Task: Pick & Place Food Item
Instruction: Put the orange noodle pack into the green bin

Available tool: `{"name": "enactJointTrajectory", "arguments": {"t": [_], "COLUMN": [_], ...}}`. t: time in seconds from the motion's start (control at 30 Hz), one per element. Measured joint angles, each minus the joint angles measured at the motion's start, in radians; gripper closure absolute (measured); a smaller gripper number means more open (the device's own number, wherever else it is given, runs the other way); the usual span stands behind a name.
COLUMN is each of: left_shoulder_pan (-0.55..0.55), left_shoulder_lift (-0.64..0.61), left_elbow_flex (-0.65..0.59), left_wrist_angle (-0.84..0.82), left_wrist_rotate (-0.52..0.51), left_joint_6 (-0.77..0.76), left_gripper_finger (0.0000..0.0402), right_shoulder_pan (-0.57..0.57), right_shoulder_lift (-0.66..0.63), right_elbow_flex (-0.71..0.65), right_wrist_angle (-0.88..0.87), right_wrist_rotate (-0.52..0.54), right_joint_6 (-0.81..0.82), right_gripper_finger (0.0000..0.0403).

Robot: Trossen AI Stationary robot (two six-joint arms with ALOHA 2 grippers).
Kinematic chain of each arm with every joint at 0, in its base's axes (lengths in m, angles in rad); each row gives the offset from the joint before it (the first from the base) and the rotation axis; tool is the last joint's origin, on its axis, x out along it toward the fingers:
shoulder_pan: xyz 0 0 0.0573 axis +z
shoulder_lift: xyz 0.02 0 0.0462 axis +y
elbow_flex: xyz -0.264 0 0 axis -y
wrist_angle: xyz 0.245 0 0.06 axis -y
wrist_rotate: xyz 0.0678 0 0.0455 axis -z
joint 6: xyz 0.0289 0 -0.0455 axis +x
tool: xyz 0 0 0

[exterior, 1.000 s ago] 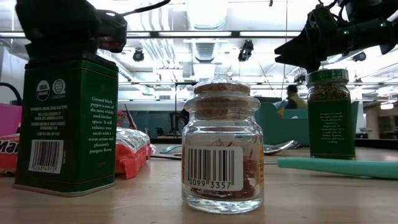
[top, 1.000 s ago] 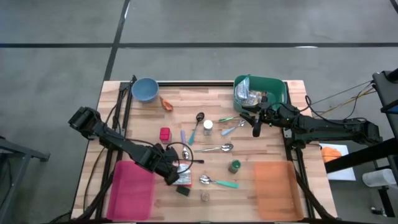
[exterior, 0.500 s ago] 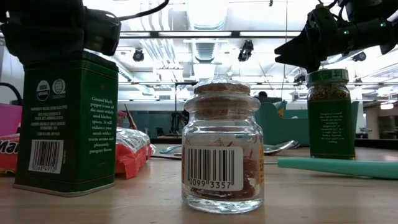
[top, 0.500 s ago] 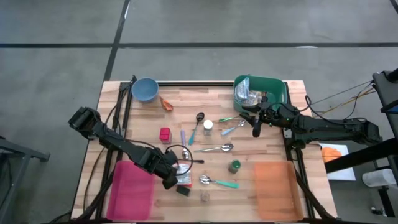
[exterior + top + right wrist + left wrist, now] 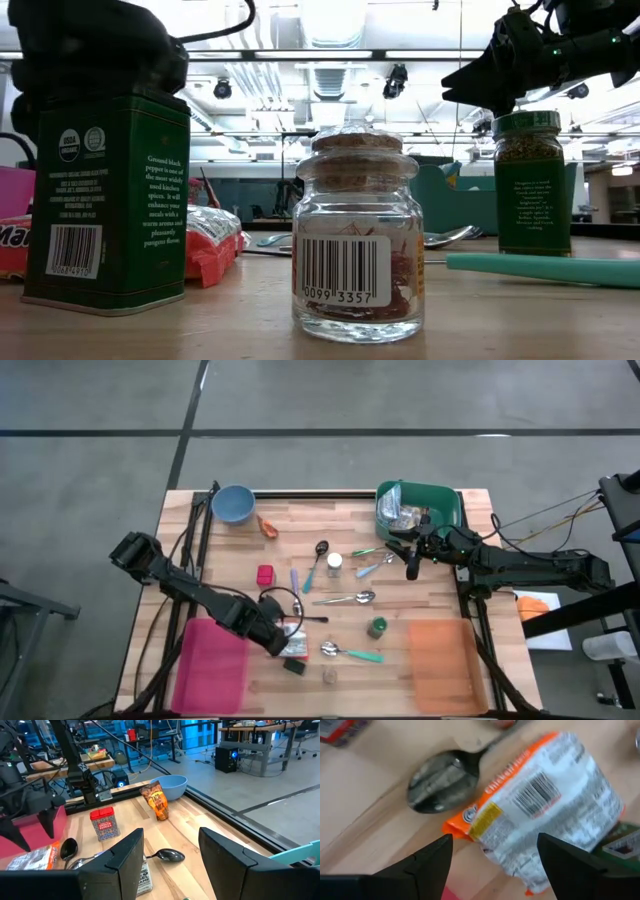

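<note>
An orange-and-white noodle packet (image 5: 545, 805) lies flat on the wooden table, with its corner next to a dark spoon's bowl (image 5: 437, 787). My left gripper (image 5: 492, 862) points down just above it, open, with the two fingers on either side of the packet's near corner and apart from it. From above, this gripper (image 5: 275, 639) is at the near left and the packet (image 5: 294, 646) is beside it. My right gripper (image 5: 410, 567) hangs level in front of the green bin (image 5: 445, 505), open and with nothing in it.
A green tin (image 5: 110, 195), a cork-stoppered glass jar (image 5: 357, 240) and a green spice jar (image 5: 533, 185) stand near the front. Spoons, a red tin (image 5: 265, 575), a blue bowl (image 5: 233, 503) and an orange snack bag (image 5: 267, 525) are scattered about. A pink tray (image 5: 212, 665) and an orange tray (image 5: 440, 665) lie near the front edge.
My left gripper has rolled about its own pointing line while staying in place above the packet. The packet and my right arm have kept still.
</note>
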Motion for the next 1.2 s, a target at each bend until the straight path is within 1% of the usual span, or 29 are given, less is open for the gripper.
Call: {"name": "enactJointTrajectory", "arguments": {"t": [0.2, 0.3, 0.4, 0.5, 0.63, 0.77, 0.9, 1.03, 1.2], "left_shoulder_pan": [0.0, -0.002, -0.003, -0.004, -0.004, -0.004, -0.004, -0.003, -0.002], "left_shoulder_lift": [-0.033, -0.056, -0.077, -0.102, -0.167, -0.268, -0.334, -0.344, -0.344], "left_elbow_flex": [0.0, -0.001, -0.013, -0.066, -0.181, -0.274, -0.33, -0.394, -0.478], "left_wrist_angle": [-0.02, -0.03, -0.016, 0.045, 0.159, 0.287, 0.31, 0.361, 0.548], "left_wrist_rotate": [-0.038, -0.073, -0.083, -0.074, -0.059, -0.056, -0.056, -0.039, -0.026], "left_joint_6": [-0.063, -0.087, -0.096, -0.116, -0.144, -0.099, -0.088, -0.1, -0.06], "left_gripper_finger": [0.0114, 0.0114, 0.0114, 0.0114, 0.0114, 0.0114, 0.0114, 0.0114, 0.0114], "right_shoulder_pan": [0.0, 0.0, 0.0, 0.0, 0.0, 0.0, 0.0, 0.0, 0.0], "right_shoulder_lift": [0.0, 0.0, 0.0, 0.0, 0.0, 0.0, 0.0, 0.0, 0.0], "right_elbow_flex": [0.0, 0.0, 0.0, 0.0, 0.0, 0.0, 0.0, 0.0, 0.0], "right_wrist_angle": [0.0, 0.0, 0.0, 0.0, 0.0, 0.0, 0.0, 0.0, 0.0], "right_wrist_rotate": [0.0, 0.0, 0.0, 0.0, 0.0, 0.0, 0.0, 0.0, 0.0], "right_joint_6": [0.001, 0.0, 0.002, 0.0, 0.0, 0.001, 0.001, 0.002, 0.002], "right_gripper_finger": [0.0216, 0.0216, 0.0216, 0.0216, 0.0216, 0.0216, 0.0216, 0.0216, 0.0216]}}
